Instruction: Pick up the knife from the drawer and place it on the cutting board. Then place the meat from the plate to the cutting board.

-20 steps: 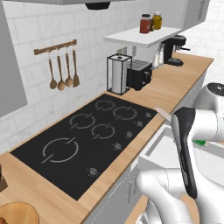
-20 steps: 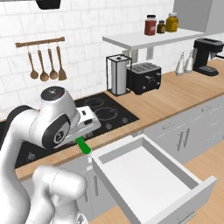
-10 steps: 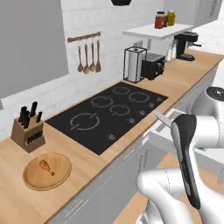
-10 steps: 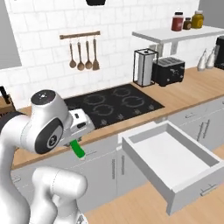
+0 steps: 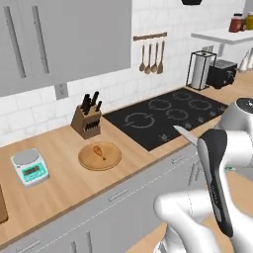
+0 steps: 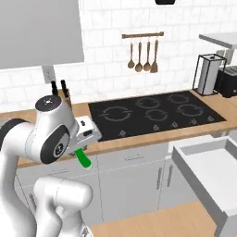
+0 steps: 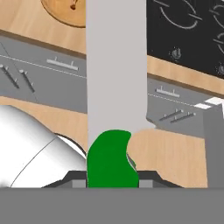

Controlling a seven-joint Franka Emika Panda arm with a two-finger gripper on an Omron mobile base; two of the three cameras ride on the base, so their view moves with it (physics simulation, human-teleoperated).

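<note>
- The surface (image 5: 59, 183) is a long wooden worktop running left to right, with grey cabinet fronts below it and a black hob (image 5: 165, 114) set into its right part.
- The drawer (image 6: 208, 169) stands pulled out at the right of the right base view, off the hob's right end, with a pale bare floor.
- The board (image 5: 2, 203) shows as a dark brown sliver at the far left edge of the left base view, left of a small scale (image 5: 30, 166).
- The plate (image 5: 100, 155) lies on the surface between the scale and the hob, just in front of a knife block (image 5: 87, 120).
- The meat (image 5: 99, 150) lies on the plate, near its middle.
- The hand (image 6: 82, 149) hangs in front of the cabinet fronts, near the hob's left end, clenched around the knife.
- The knife's (image 6: 84, 159) green handle sticks down out of the hand in the right base view; in the hand view the handle (image 7: 111, 159) sits between the fingertips and the pale blade runs away from the hand toward the surface.
- The blade tip (image 5: 184, 133) pokes out past the arm over the surface's front edge.
</note>
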